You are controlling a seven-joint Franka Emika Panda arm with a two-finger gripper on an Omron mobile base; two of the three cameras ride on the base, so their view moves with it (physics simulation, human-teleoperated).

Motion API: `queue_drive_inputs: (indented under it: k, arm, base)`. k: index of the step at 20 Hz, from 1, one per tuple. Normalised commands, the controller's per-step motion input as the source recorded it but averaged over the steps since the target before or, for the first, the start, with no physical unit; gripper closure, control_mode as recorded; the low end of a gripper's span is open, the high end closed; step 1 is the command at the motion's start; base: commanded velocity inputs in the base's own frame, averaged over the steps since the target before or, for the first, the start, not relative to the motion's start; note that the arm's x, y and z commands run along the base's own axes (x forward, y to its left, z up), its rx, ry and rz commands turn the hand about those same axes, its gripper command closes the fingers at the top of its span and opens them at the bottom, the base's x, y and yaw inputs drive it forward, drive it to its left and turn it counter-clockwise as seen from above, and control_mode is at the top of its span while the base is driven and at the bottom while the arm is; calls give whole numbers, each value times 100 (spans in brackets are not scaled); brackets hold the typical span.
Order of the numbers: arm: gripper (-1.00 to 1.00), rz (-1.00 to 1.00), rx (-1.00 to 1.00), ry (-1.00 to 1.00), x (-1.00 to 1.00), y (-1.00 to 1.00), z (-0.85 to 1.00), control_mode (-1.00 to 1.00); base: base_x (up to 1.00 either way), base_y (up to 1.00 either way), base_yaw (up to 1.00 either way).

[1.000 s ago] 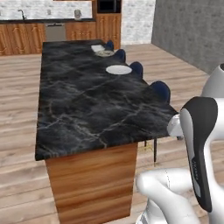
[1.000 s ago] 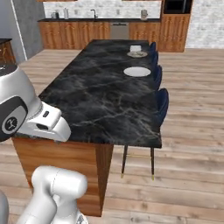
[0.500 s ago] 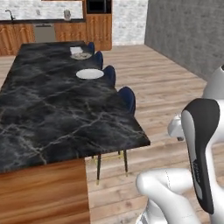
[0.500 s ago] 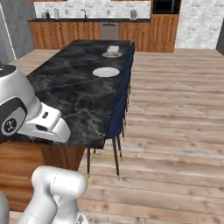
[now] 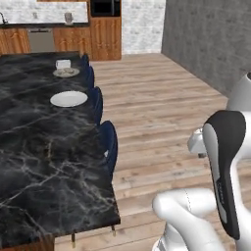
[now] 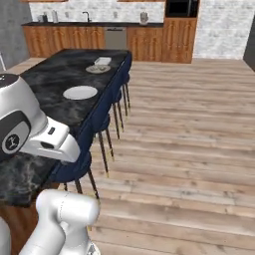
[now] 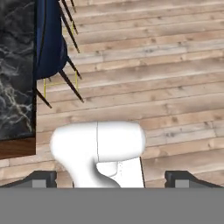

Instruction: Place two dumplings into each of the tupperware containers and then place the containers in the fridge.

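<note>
A pale tupperware container (image 5: 62,63) (image 6: 103,61) stands at the far end of the black marble island (image 5: 44,166) (image 6: 55,74). Just in front of it lies a round grey plate (image 5: 66,73) (image 6: 97,69). Dumplings are too small to make out at this distance. A tall slate-grey face at the back left is part of the wall (image 6: 11,30). My gripper (image 7: 111,179) hangs over the wooden floor beside the island's near corner. It is open and holds nothing, its dark fingertips (image 7: 43,178) far apart.
A round white plate (image 5: 68,98) (image 6: 79,92) lies mid-island. Blue stools (image 5: 109,142) (image 6: 74,167) (image 7: 50,39) line the island's right edge. Wooden cabinets and a built-in oven (image 5: 104,7) (image 6: 182,7) stand along the back wall. A grey wall (image 5: 211,39) bounds the wide wooden floor (image 6: 189,129) on the right.
The whole picture has shifted: the base has moved, so the island now sits further left in both base views and more floor shows. The gripper stays open.
</note>
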Motion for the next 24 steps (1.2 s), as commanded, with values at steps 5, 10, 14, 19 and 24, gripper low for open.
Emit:
queue_drive_inputs:
  k: [5, 10, 14, 19, 24]
  arm:
    - [-100, 0, 0, 0, 0, 0, 0, 100]
    - [-100, 0, 0, 0, 0, 0, 0, 100]
    - [-100, 0, 0, 0, 0, 0, 0, 100]
    - [-100, 0, 0, 0, 0, 0, 0, 100]
    - [-100, 0, 0, 0, 0, 0, 0, 100]
  base:
    - [64, -100, 14]
    - [40, -94, 31]
    - [61, -84, 33]
    - [38, -51, 42]
    - [58, -82, 31]
